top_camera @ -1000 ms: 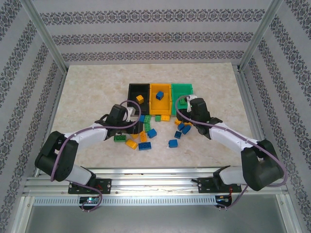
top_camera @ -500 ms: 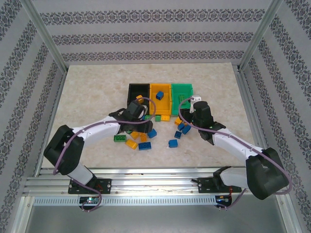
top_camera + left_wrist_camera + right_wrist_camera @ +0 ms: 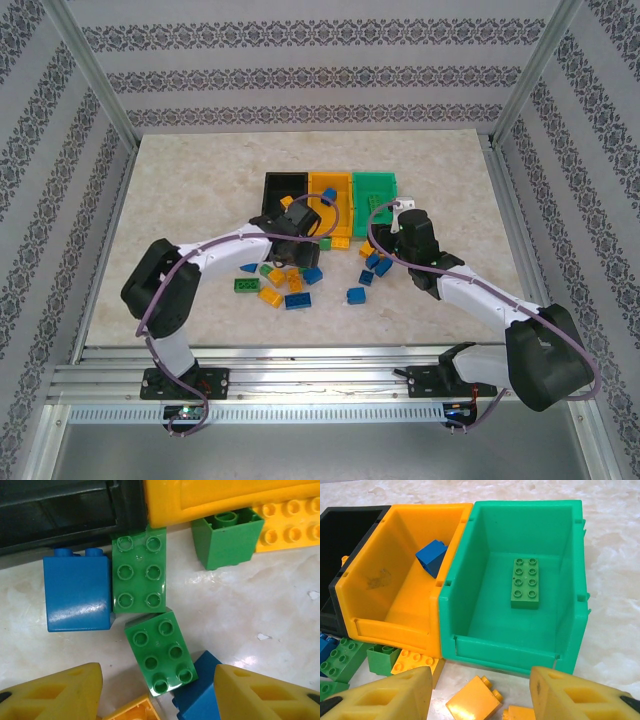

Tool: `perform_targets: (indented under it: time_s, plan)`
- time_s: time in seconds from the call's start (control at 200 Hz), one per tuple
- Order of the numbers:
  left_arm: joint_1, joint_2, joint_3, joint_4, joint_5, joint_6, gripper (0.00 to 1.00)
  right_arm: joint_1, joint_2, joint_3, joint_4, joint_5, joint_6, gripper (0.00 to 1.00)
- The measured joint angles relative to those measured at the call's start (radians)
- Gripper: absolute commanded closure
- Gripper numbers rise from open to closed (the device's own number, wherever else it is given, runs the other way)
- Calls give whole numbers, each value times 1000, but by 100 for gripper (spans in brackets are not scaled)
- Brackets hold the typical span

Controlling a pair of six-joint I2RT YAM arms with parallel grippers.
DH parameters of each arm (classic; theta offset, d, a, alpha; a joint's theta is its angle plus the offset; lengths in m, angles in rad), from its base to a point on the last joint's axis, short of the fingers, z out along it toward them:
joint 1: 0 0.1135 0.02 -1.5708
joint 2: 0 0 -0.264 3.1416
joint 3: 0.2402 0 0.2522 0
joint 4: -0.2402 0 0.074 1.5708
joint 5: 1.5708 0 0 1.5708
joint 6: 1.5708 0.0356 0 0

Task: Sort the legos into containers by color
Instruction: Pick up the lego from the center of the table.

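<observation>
Left wrist: left gripper [image 3: 156,670] open and empty, fingertips either side of the near end of a skewed green lego [image 3: 160,652]. That lego touches a second green lego [image 3: 139,572] and sits hard against a blue lego [image 3: 197,695]. I'd square up to its long sides, drop lower, then close clear of the blue. Right gripper [image 3: 481,675] open, empty, facing the green bin [image 3: 520,650]. Loose legos [image 3: 290,280] sit mid-table, nearside of the bins [image 3: 330,190]. Table [image 3: 180,200] is pale marble-look. Striped patterned walls [image 3: 300,60], aluminium posts [image 3: 90,70].

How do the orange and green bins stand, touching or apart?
Touching. Right wrist view: the orange bin's wall presses against the green bin, no gap.
</observation>
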Motion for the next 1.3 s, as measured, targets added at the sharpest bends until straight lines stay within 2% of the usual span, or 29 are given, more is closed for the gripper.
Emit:
perform_targets:
  time_s: [0.25, 0.45, 0.839, 0.964, 1.009, 1.129, 1.174, 1.299]
  plan:
    - [-34, 102, 114, -84, -73, -35, 40, 0, 3, 0, 0, 0, 3, 45]
    - [-45, 135, 130, -127, -112, -58, 41, 0, 3, 0, 0, 0, 4, 45]
    - [-46, 196, 157, -131, -87, -74, 42, 0, 10, 0, 0, 0, 5, 45]
    - [-47, 204, 173, -132, -81, -76, 46, 0, 10, 0, 0, 0, 7, 45]
    - [-47, 207, 173, -132, -80, -76, 53, 0, 10, 0, 0, 0, 7, 45]
    - [-47, 208, 173, -131, -76, -76, 57, 0, 10, 0, 0, 0, 7, 45]
    - [-47, 208, 173, -131, -74, -76, 64, 0, 10, 0, 0, 0, 7, 45]
    - [-47, 208, 173, -131, -73, -75, 66, 0, 10, 0, 0, 0, 7, 45]
